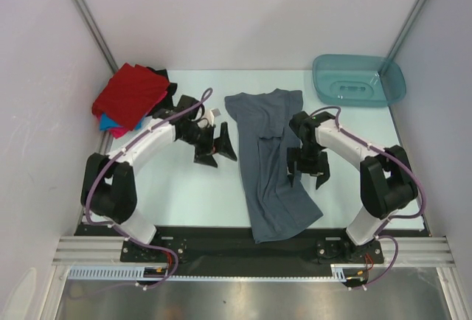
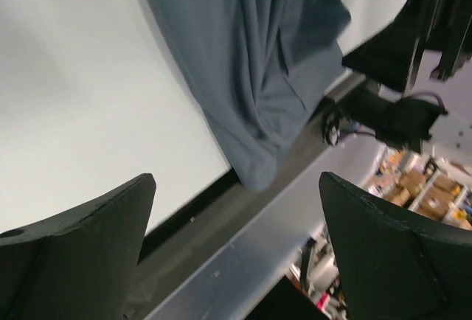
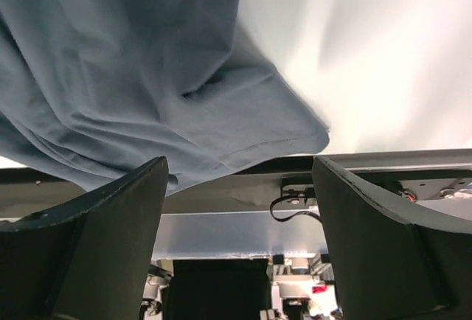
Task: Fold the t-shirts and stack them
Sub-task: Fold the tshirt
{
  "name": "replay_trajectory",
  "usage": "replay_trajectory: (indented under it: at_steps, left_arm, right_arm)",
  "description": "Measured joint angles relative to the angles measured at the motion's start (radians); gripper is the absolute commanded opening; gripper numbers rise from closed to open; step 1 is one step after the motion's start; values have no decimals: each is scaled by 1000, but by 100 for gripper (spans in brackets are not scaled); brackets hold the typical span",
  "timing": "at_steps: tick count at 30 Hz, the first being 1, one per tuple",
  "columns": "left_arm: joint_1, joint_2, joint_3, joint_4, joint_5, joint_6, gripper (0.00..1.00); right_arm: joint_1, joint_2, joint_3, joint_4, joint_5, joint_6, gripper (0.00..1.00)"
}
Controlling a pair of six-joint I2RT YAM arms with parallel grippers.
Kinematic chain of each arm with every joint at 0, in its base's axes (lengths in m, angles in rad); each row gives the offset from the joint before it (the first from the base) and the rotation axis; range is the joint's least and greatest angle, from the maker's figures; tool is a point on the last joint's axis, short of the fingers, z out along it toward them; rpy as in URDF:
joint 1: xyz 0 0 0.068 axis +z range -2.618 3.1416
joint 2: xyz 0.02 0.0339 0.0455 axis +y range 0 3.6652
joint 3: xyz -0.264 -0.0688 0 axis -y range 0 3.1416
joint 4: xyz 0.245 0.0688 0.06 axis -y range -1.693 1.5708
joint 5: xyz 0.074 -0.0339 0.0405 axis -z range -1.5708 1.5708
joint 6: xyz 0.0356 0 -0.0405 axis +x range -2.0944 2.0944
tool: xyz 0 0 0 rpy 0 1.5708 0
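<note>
Right wrist view shows the right gripper [image 3: 239,164] with its jaws standing wide and nothing between them, poised over the lower right part of the slate grey-blue shirt [image 3: 133,77]. The left gripper [image 2: 236,180] is likewise spread wide and empty, hanging just off the shirt's left edge without touching it.

The shirt lies lengthwise on the table [image 1: 184,195] with its collar away from the arm bases. It is creased and partly doubled along its length, and its hem reaches past the near table edge. Well off to the shirt's far left sits a pile with a red shirt [image 1: 129,93] on top, and a bright blue shirt [image 1: 110,122] and a black shirt [image 1: 158,74] peeking out beneath. Off the shirt's far right corner stands the teal tub [image 1: 391,88].

The cloth looks thin, light and limp, so it will likely sag from any pinch and drag across the smooth top. The hem corners or a doubled edge seem the best hold, taking every layer.

Only the overhead view gives the whole outline, the pile and the tub. Only the wrist views show the overlapping layers and the overhanging hem corner up close.
</note>
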State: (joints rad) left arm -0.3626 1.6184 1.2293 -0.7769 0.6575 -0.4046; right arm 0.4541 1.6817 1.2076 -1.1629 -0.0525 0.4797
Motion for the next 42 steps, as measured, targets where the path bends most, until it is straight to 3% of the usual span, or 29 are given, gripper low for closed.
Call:
replay_trajectory:
  at_steps: [11, 20, 33, 38, 42]
  left_arm:
    - [-74, -178, -248, -43, 150, -42, 100]
    - [-135, -188, -397, 33, 280, -84, 100]
    - [-302, 27, -372, 203, 293, -114, 100]
    - [-346, 23, -373, 304, 282, -203, 100]
    - [-348, -39, -347, 288, 193, -255, 100]
  right_arm:
    - [-11, -152, -148, -39, -45, 58, 80]
    - [-11, -256, -262, -47, -50, 119, 82]
    - [-11, -254, -297, -2, -50, 145, 82]
    - [-11, -257, -297, -1, -43, 145, 82]
    - [-11, -275, -299, -2, -34, 145, 82]
